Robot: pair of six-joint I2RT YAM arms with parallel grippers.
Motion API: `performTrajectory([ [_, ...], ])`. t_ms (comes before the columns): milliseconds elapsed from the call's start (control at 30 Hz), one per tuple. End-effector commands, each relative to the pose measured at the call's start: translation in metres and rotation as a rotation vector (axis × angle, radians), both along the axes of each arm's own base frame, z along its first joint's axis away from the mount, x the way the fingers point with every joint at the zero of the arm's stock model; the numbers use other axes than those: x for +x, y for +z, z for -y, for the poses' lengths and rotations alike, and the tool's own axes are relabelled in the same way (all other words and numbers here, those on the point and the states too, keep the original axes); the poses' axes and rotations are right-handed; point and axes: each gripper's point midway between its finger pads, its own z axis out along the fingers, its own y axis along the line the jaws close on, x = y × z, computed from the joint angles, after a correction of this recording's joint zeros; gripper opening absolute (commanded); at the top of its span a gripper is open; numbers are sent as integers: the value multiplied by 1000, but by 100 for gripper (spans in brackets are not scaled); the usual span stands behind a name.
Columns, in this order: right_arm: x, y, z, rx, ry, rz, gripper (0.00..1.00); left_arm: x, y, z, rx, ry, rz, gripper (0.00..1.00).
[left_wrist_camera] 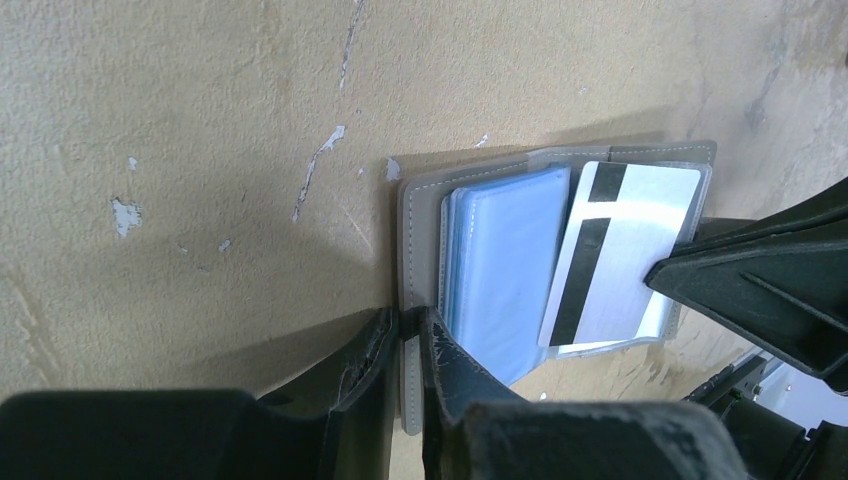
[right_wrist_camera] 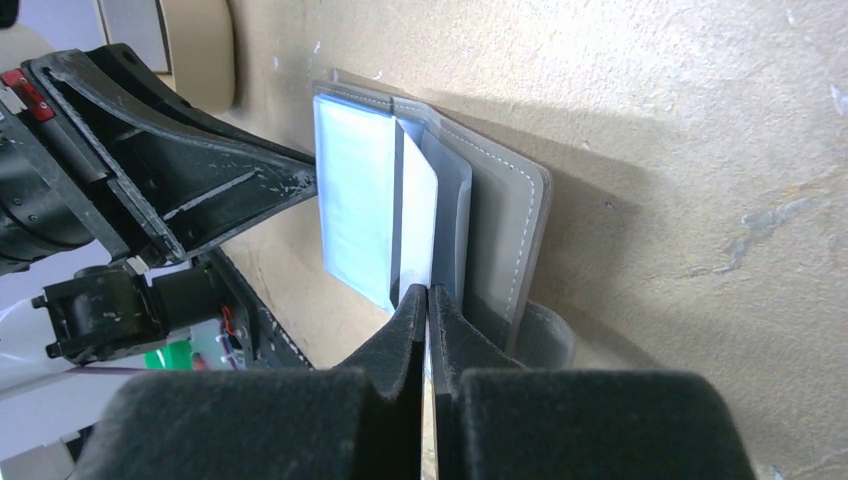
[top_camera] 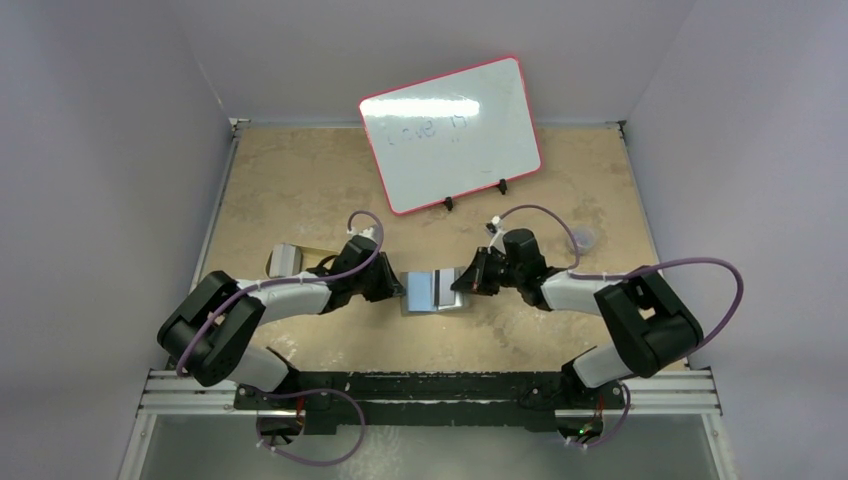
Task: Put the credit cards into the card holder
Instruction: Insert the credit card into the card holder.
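Left wrist view: the card holder (left_wrist_camera: 418, 230) is laid open on the worktop (left_wrist_camera: 200, 150), its grey cover edge pinched by the left fingers (left_wrist_camera: 365, 370). One credit card (left_wrist_camera: 625, 250) is clamped by the right fingers (right_wrist_camera: 400, 335) and held over the holder's far half, beside the blue-grey pockets (left_wrist_camera: 505, 260).

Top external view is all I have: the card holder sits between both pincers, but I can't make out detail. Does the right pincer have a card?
Observer: Yes. The right wrist view shows the right pincer shut on the edge of a white card.
Operator: Is it seated in a pocket?
Observer: Not squarely. In the left wrist view it lies tilted over the right half of the open card holder, black stripe showing.
Operator: And the other arm?
Observer: The left pincer is shut on the edge of the grey cover's left half.
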Motion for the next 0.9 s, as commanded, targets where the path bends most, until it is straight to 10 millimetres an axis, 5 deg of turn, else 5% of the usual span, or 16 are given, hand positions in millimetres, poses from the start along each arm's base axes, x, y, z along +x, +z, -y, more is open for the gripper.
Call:
performTrajectory([
  [0,2,1,7,-31,-7,48,0,-8,-16,-11,86,-8,-30,13],
  [867,-3,-15,3,3,-26,-17,0,-9,-19,-4,84,-15,-46,12],
])
